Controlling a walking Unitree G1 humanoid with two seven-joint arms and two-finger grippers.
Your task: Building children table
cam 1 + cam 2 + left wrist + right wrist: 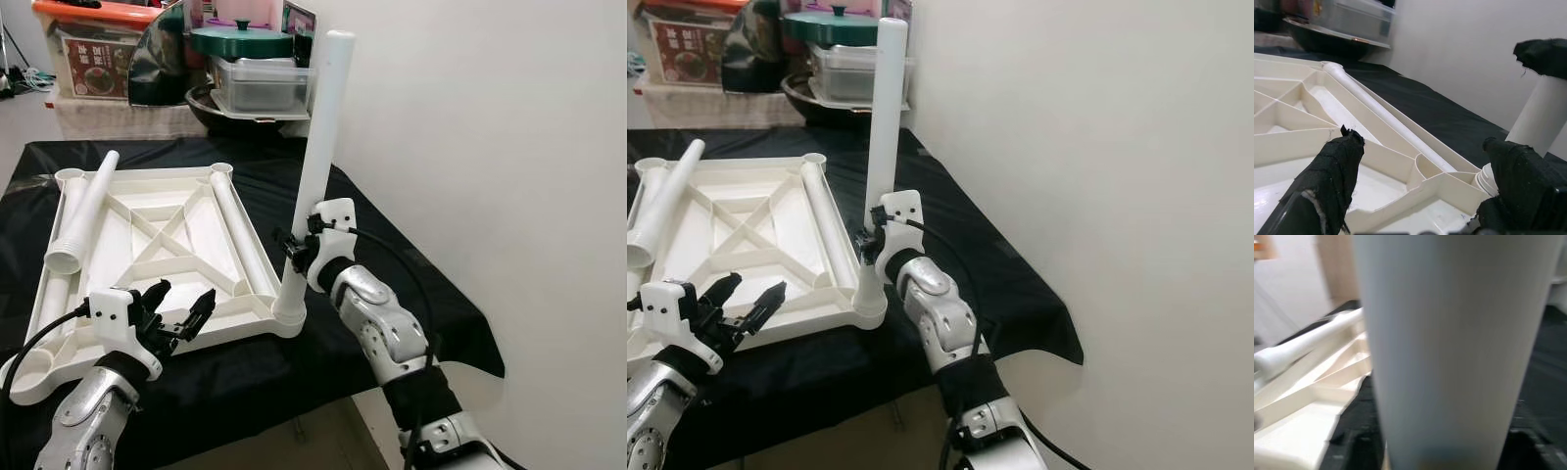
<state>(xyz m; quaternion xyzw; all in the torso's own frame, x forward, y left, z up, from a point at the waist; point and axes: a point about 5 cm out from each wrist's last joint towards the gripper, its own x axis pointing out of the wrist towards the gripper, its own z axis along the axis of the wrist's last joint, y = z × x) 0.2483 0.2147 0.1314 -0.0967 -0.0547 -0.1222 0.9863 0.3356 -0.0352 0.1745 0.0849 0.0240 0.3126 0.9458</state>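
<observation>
right gripper (297, 249) clamped on the lower part of an upright white table leg (317, 157), fingers pinched against its sides just above the base. leg standing almost vertical in the near right corner socket (289, 309) of the upturned white tabletop (167, 257), ribbed underside facing up, lying on a black cloth (387, 257) over the work surface. left gripper (180, 309) hovering at the tabletop's near edge, fingers (1332, 182) spread wide, gripping nothing, pointed toward the seated leg's corner. second leg (233, 225) lying flat inside the tabletop along its right rim, touching the rib there. third leg (85, 212) resting tilted across the left side, its open end jutting over the left rim. behind the cloth, a clear plastic container (257, 83) with a green pot lid (241, 41) on top. plain white wall (490, 147) to the right.
</observation>
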